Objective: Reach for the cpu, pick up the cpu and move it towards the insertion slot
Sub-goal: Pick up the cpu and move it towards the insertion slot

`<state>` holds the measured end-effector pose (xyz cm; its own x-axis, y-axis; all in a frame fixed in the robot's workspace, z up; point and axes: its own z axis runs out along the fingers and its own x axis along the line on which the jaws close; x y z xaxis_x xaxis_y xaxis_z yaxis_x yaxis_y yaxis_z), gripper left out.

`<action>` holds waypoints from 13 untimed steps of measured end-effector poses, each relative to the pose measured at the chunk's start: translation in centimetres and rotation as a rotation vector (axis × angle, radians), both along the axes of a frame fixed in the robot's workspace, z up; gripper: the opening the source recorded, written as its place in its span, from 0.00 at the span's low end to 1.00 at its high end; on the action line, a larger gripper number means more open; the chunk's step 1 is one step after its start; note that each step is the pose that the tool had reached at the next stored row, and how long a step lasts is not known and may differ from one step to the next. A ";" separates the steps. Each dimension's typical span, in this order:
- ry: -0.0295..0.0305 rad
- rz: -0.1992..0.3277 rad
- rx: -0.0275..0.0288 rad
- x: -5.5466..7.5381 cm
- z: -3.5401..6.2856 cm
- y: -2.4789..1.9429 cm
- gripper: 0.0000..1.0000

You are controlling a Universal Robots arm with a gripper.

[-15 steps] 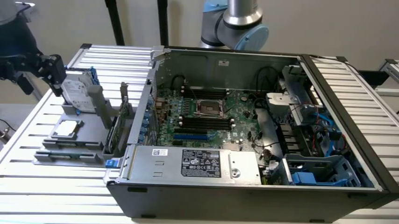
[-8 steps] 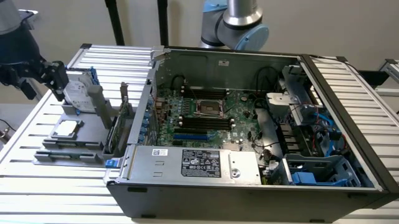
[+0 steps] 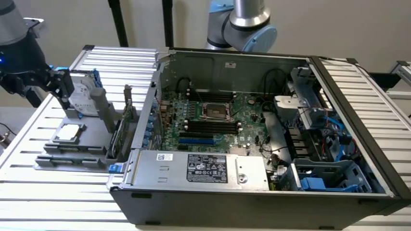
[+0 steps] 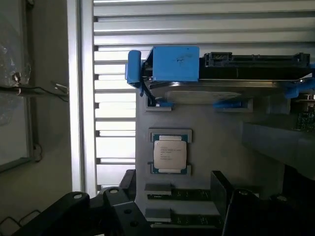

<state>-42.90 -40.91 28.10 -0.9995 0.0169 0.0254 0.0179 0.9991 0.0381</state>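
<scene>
The cpu (image 3: pixel 69 132) lies flat, silvery top up, in a seat of the grey holder (image 3: pixel 86 144) at the exterior view's left, outside the computer case. My gripper (image 3: pixel 66 97) hangs above and behind it, near the upright hard drive, not touching the chip. In the wrist view the cpu (image 4: pixel 170 154) sits ahead of my gripper (image 4: pixel 173 189), whose dark fingers (image 4: pixel 125 189) stand apart, open, with nothing between them. The insertion slot (image 3: pixel 216 111), a square socket with a shiny frame, sits in the green motherboard (image 3: pixel 247 108) inside the case.
A silver hard drive with blue rails (image 4: pixel 216 73) stands upright on the holder just beyond the cpu. Memory sticks (image 4: pixel 187 195) lie in the holder's nearer seats. The case wall (image 3: pixel 144 120) stands between holder and motherboard. Another robot arm (image 3: pixel 243 24) stands behind the case.
</scene>
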 end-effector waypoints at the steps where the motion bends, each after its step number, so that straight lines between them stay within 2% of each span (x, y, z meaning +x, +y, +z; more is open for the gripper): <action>1: 0.0001 0.000 -0.0001 0.0 -0.17 0.00 0.71; 13: -0.0010 0.000 0.0000 0.1 -2.36 0.00 0.71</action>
